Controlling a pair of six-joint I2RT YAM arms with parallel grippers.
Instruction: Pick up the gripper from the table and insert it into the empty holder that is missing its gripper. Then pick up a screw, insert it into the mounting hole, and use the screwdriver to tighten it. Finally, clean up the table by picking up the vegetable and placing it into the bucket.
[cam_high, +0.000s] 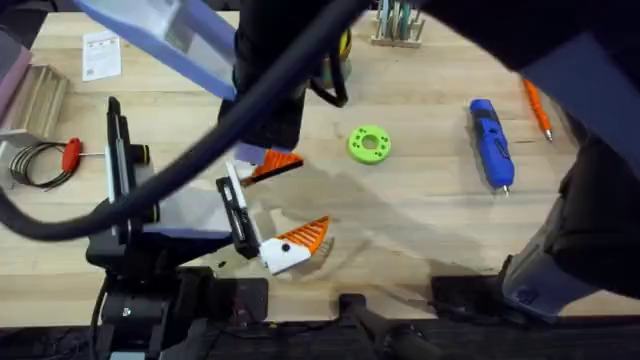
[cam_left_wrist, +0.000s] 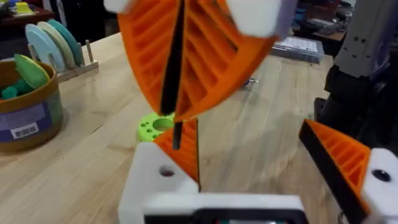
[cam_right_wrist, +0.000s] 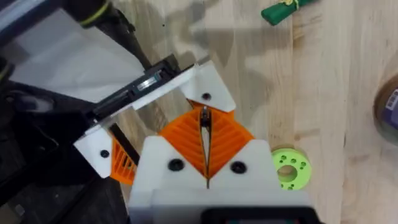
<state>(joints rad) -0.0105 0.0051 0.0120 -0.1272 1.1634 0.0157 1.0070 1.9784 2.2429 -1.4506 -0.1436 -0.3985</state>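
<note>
We can read little here: the bucket (cam_left_wrist: 28, 109) carries a white barcode sticker (cam_left_wrist: 23, 132) on its blue-purple side, its digits too small for us to make out, and a white card (cam_high: 101, 55) at the far left of the counter (cam_high: 420, 220) bears a printed square code with lines of text we cannot read. The counter is pale butcher-block wood, with a dish rack (cam_left_wrist: 56, 43) of pastel plates behind the bucket and dim room clutter beyond. The left pincer (cam_left_wrist: 249, 137) stands wide open with nothing between its fingers; each finger has its orange pad on its white holder (cam_left_wrist: 155, 180). The right pincer (cam_right_wrist: 207, 152) is closed tight, a thin dark edge pinched between its pads, and we see the dark screw (cam_left_wrist: 186, 146) it grips reaching down to the holder. All this sits at the near left, just nearer than the green disc (cam_high: 369, 143). The blue screwdriver (cam_high: 491, 142) lies at the far right beside a thin orange tool (cam_high: 537, 108). The vegetable (cam_right_wrist: 283, 10) lies on bare wood, well apart from the pincers.
</note>
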